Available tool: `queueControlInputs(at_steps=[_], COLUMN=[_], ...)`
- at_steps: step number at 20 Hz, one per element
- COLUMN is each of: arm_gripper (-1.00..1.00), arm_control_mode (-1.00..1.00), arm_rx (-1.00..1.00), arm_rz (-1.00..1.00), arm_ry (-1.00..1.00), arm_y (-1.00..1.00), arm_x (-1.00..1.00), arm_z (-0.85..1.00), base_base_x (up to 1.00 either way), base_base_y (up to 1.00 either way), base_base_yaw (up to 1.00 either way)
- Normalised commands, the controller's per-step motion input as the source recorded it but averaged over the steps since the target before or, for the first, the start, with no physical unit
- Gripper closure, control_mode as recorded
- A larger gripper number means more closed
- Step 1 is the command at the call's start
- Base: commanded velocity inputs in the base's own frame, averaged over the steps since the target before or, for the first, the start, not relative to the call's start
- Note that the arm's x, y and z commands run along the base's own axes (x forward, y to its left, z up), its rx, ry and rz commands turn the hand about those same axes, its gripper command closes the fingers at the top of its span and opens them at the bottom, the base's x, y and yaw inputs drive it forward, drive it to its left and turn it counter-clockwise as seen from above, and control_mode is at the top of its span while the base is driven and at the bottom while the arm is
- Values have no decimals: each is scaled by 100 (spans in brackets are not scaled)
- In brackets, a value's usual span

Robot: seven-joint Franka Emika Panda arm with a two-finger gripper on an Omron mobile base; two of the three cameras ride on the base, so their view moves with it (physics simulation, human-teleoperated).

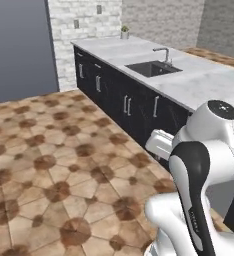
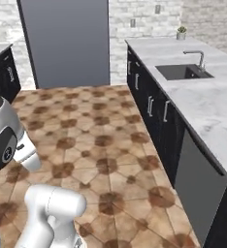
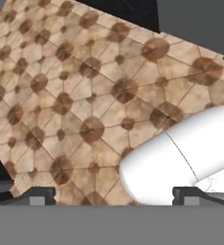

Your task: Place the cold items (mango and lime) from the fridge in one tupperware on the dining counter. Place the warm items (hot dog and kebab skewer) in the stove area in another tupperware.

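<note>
Brown patterned tile floor (image 1: 49, 150) spread across most of scene. Tall grey fridge (image 2: 67, 41) stood closed at far wall, white brick beside it. Long marble counter (image 2: 207, 111) ran over dark cabinets (image 2: 154, 104) with pale handles. Sink (image 2: 183, 72) was set into counter, faucet (image 2: 199, 58) behind basin. Small potted plant (image 2: 182, 32) sat at counter's far end. Gripper (image 3: 114, 194) hung over bare floor, fingertips (image 3: 37, 195) wide apart, nothing between them. Mango, lime, hot dog, skewer, tupperware: could not tell where.
</note>
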Motion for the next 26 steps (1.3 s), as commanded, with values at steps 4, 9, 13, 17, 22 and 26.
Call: queueControlInputs(at_steps=[4,9,13,17,22,26], arm_gripper=[-100,-100,-100,-100,-100,-100], arm_control_mode=[100,100,100,100,100,100], arm_rx=[0,0,0,0,0,0], arm_rz=[0,0,0,0,0,0], arm_ry=[0,0,0,0,0,0], arm_y=[0,0,0,0,0,0], arm_x=[0,0,0,0,0,0], arm_z=[0,0,0,0,0,0], base_base_x=[99,92,89,85,85,87], base_base_y=[100,65,32,9,-16,-50], base_base_yaw=[0,21,63,81,67,40])
